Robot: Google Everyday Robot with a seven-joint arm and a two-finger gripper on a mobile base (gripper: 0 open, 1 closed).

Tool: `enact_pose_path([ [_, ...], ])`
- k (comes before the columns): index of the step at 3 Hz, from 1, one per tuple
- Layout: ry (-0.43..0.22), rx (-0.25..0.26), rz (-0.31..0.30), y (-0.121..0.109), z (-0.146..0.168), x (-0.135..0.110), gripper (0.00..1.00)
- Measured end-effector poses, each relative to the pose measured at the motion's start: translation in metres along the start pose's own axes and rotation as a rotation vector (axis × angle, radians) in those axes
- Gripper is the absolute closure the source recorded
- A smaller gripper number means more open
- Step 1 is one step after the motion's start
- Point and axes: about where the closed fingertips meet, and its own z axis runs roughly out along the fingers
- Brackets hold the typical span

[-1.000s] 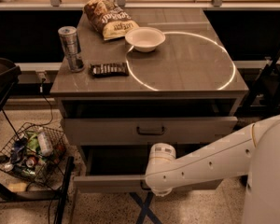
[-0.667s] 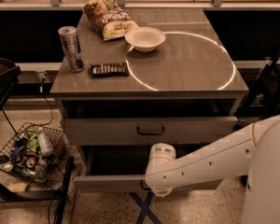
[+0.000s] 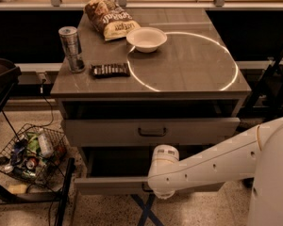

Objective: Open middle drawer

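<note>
Middle drawer (image 3: 108, 185), the low wide front under the taller-fronted drawer (image 3: 108, 132) of the grey cabinet (image 3: 188, 79), already stands well forward of that front, so the pull looks far along. The white arm (image 3: 212, 161) reaches across it and puts the gripper (image 3: 153, 188) at the centre handle (image 3: 145, 187); whether it grips there I cannot tell. Next, I judge, comes a short straight outward pull, or letting go if travel is spent.

No wording readable, print on the snack bag (image 3: 111, 18), upper left of the desk (image 3: 193, 67), cannot be made out, pincer hidden behind the arm (image 3: 203, 168), lower centre.
</note>
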Motion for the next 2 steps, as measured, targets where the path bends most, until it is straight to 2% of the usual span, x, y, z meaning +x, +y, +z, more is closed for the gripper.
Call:
enact_pose_path([
  [1,0.001,0.008,-0.003,0.002,-0.009,0.000,1.00],
  [2,0.024,0.033,-0.014,0.001,-0.032,0.003,1.00],
])
